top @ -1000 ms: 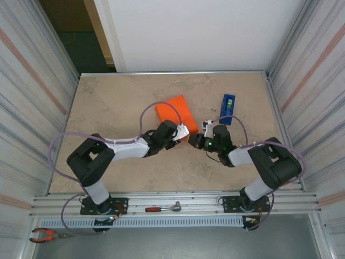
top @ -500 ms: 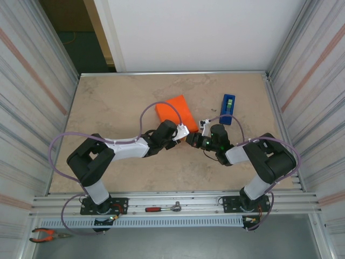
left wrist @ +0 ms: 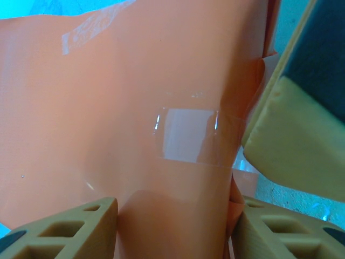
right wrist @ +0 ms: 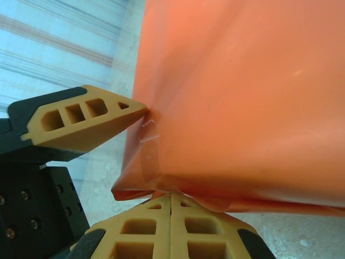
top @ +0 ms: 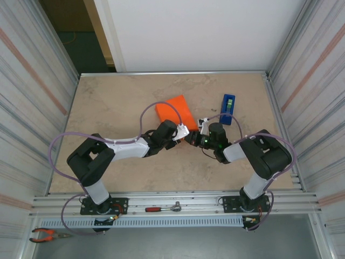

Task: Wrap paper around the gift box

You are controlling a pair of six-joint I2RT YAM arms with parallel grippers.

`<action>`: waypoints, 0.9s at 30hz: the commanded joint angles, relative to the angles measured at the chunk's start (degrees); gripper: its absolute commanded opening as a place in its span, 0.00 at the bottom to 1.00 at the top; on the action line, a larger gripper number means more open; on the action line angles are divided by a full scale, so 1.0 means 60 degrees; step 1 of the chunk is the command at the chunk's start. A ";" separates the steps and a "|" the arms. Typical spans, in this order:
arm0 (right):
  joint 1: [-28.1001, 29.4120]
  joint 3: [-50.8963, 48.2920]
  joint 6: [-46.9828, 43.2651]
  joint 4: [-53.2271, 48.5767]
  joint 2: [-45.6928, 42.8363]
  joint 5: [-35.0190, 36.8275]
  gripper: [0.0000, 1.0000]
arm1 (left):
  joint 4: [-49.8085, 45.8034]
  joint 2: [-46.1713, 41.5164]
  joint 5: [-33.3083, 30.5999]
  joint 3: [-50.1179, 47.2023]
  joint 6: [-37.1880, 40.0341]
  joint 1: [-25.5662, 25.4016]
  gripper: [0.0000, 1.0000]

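The paper [top: 177, 111] is bright orange and folded around the gift box, which is hidden inside it, at the table's middle. Clear tape strips [left wrist: 186, 135] hold its seams. My left gripper [top: 182, 131] sits at the parcel's near end, and in the left wrist view the left gripper [left wrist: 175, 216] has its fingers [left wrist: 67, 226] around the paper at the parcel's edge. My right gripper [top: 195, 137] is close beside it. In the right wrist view the right gripper [right wrist: 171, 195] is shut, tips pressed under a loose paper fold [right wrist: 161, 186], with nothing between them.
A blue tape dispenser [top: 228, 109] stands right of the parcel. A red-handled ratchet wrench [top: 161, 208] lies on the front rail and pliers [top: 46, 234] at the bottom left. Corrugated walls close both sides.
The right arm has slid left, bringing its shut gripper up against the parcel's near corner. The left arm and the parcel have not moved.
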 commanded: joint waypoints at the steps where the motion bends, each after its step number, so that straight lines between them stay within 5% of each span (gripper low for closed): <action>1: 0.0024 0.0161 0.0187 0.0464 0.0228 -0.0104 0.00 | -0.0882 0.0488 0.0333 -0.0068 -0.0086 -0.0045 0.54; 27: -0.0108 -0.0257 0.0192 0.0690 0.0309 -0.0115 0.00 | -0.0883 0.0534 0.0332 -0.0079 -0.0077 -0.0056 0.54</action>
